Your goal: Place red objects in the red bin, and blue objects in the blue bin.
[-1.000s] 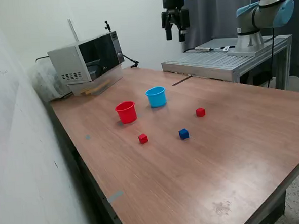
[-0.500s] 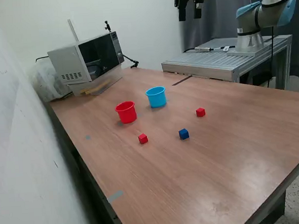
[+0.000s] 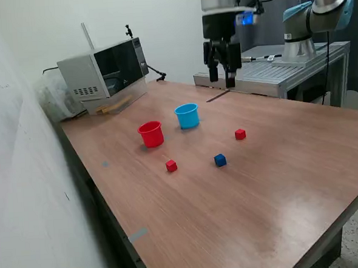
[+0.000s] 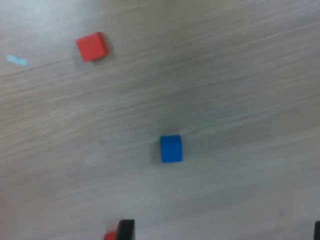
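The gripper (image 3: 222, 78) hangs high over the table (image 3: 279, 188), fingers apart and nothing between them.

Below sit three loose cubes. The blue cube (image 3: 220, 160) lies mid-table. One red cube (image 3: 171, 166) is at about nine o'clock from it, well apart, and the other red cube (image 3: 240, 134) is at about one o'clock.

The red cup (image 3: 151, 134) and blue cup (image 3: 187, 116) stand upright side by side, not touching, at roughly ten to eleven o'clock from the blue cube.

In the wrist view the blue cube (image 4: 171, 148) sits near the middle, with a red cube (image 4: 92, 46) well off from it.

These cubes look small, hard and light, likely a bit slick, so a square pinch on two opposite flat faces, low on the cube, seems safest. A corner grip would probably squirt it out. The cups look light enough to tip if bumped.
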Controlling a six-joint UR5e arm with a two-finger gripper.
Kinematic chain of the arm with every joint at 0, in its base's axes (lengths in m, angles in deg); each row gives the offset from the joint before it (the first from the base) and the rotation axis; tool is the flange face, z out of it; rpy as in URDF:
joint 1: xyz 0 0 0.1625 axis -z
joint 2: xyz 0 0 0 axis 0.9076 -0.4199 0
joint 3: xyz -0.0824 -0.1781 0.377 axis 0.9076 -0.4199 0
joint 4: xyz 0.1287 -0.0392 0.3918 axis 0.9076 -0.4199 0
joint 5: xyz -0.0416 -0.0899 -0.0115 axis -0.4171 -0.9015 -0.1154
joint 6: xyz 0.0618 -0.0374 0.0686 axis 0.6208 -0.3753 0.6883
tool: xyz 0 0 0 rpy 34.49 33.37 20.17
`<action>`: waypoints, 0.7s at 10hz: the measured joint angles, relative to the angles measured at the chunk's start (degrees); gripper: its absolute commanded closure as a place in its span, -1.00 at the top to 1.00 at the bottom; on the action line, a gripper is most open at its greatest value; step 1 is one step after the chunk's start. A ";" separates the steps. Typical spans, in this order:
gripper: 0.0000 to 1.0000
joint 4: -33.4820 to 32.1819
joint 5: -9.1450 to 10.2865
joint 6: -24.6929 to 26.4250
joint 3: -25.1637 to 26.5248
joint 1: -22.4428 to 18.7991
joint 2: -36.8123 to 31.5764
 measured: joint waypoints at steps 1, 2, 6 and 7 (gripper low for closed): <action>1.00 -1.81 -0.02 0.09 -0.05 0.19 3.44; 1.00 -3.42 -0.04 0.12 0.05 0.36 6.51; 1.00 -6.79 -0.08 -0.13 -1.10 0.69 14.45; 1.00 -7.08 -0.08 -0.64 -1.77 0.75 15.55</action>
